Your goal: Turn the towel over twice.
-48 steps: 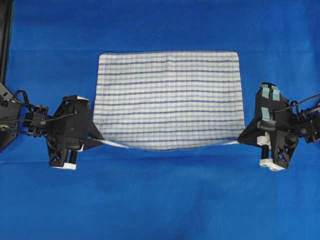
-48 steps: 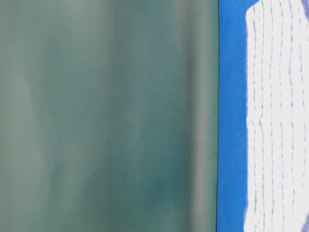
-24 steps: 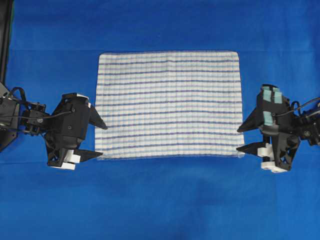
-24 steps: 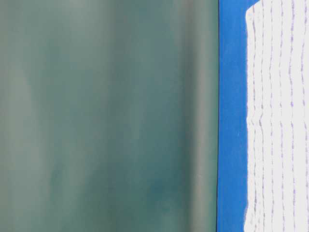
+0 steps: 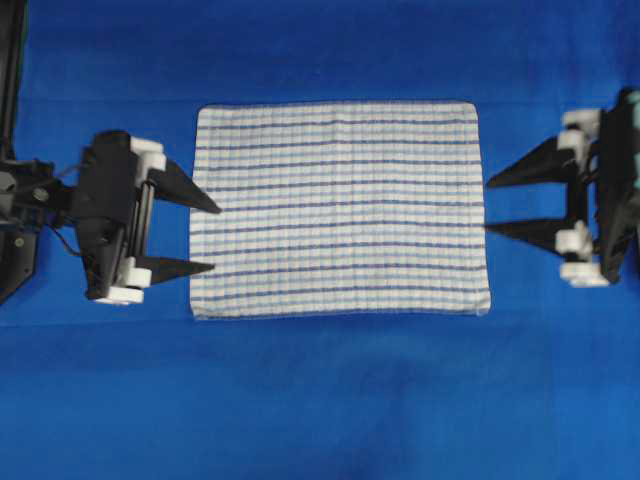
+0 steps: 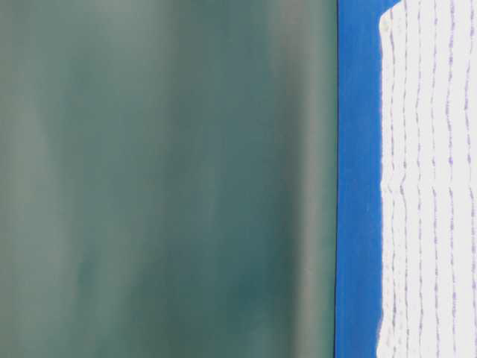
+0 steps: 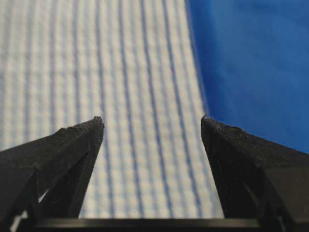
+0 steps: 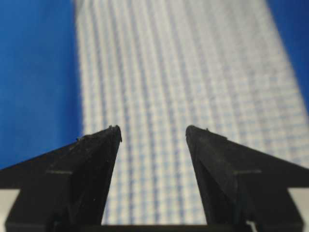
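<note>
Towel (image 5: 338, 210) lies flat on the tabletop (image 5: 320, 400); we see left end effector (image 5: 214, 238) and right end effector (image 5: 487, 207) spread wide, holding nothing.

I see the worktop (image 5: 320, 400) dressed in a plain solid-blue cover, smooth apart from faint creases along the far side. From table level, a blurred grey-green backdrop (image 6: 164, 179) rises behind the cover's edge. At overhead's left edge stands a dark frame (image 5: 10, 80).
</note>
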You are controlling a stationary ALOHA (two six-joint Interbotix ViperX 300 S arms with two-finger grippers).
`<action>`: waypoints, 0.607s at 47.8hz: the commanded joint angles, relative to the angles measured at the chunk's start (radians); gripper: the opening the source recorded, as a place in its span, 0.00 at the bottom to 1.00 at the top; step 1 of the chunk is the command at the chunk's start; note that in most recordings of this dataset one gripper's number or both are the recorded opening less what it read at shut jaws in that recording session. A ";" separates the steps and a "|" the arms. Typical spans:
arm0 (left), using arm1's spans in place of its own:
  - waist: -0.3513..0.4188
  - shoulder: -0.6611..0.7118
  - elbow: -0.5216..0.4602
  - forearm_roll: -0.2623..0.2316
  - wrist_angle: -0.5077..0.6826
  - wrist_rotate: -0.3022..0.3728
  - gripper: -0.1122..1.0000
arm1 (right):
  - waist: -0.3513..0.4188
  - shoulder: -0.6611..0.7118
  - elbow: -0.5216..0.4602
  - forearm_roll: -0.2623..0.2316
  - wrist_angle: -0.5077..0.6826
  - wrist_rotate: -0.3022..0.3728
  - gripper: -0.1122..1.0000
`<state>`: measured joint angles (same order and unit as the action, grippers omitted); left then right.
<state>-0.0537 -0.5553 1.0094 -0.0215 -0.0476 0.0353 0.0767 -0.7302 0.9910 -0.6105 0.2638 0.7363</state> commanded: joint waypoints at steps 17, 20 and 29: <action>0.089 -0.189 0.028 -0.002 -0.074 0.077 0.78 | -0.118 -0.107 -0.008 -0.075 -0.003 -0.005 0.66; 0.089 -0.218 0.035 -0.002 -0.069 0.075 0.78 | -0.118 -0.117 -0.008 -0.077 -0.003 -0.005 0.66; 0.089 -0.298 0.058 -0.002 -0.051 0.074 0.77 | -0.118 -0.133 0.011 -0.077 0.002 -0.005 0.65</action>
<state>0.0337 -0.8345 1.0723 -0.0215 -0.1012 0.1089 -0.0399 -0.8544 1.0048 -0.6826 0.2654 0.7317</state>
